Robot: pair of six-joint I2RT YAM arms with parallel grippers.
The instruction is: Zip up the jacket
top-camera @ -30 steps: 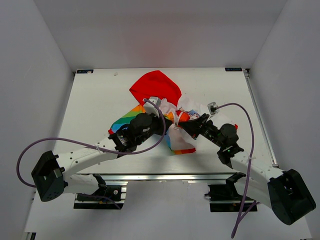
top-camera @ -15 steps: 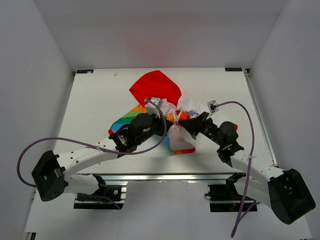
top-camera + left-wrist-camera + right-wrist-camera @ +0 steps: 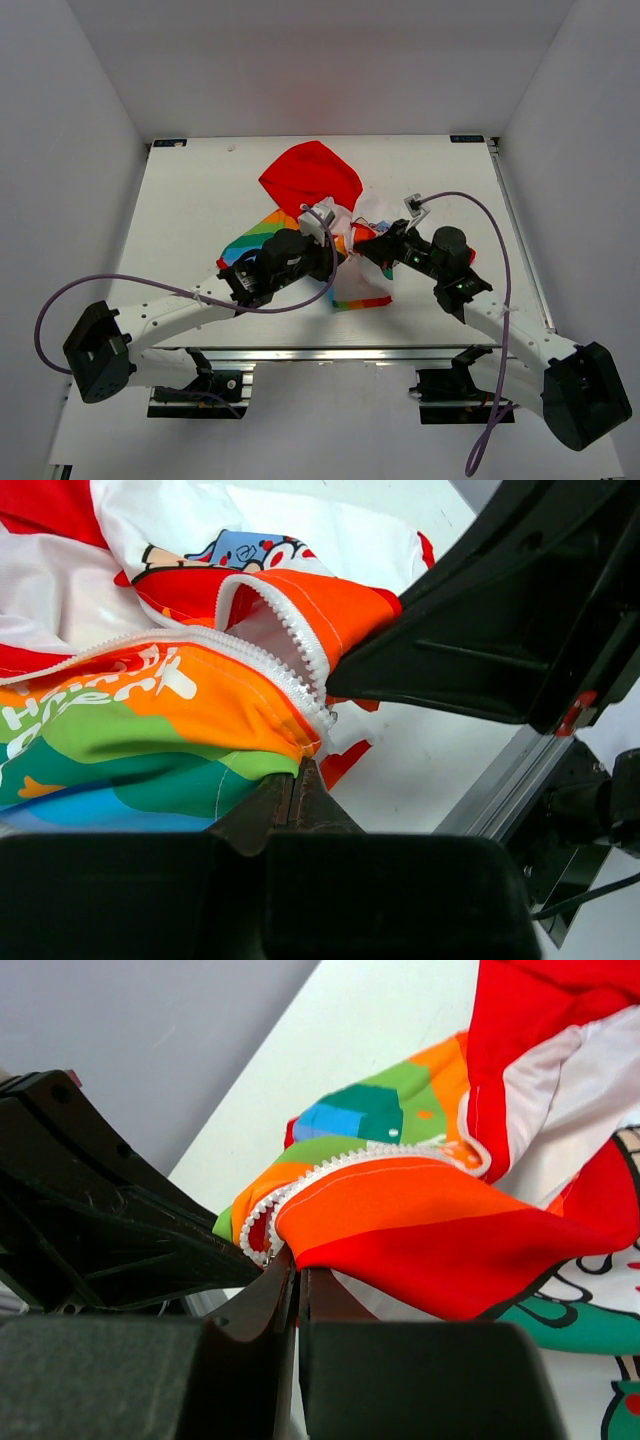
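Here, my left gripper (image 3: 297, 783) and right gripper (image 3: 293, 1272) each have jaws pressed together, pinching a bottom corner of the jacket (image 3: 258, 236), apparently to bring both zipper ends level for joining. The jacket lies crumpled at the middle of the table (image 3: 190, 195), hood (image 3: 310, 176) farthest from me. Count: one jacket, two grippers, two unjoined tooth rows (image 3: 252, 653).

Jacket (image 3: 305, 180): red hood, white cartoon-printed body, rainbow-striped panels.

L gripper (image 3: 338, 252) & R gripper (image 3: 364, 246) nose-to-nose at jacket (image 3: 310, 178) hem, no gap btwn; jacket cloth on outer sides.
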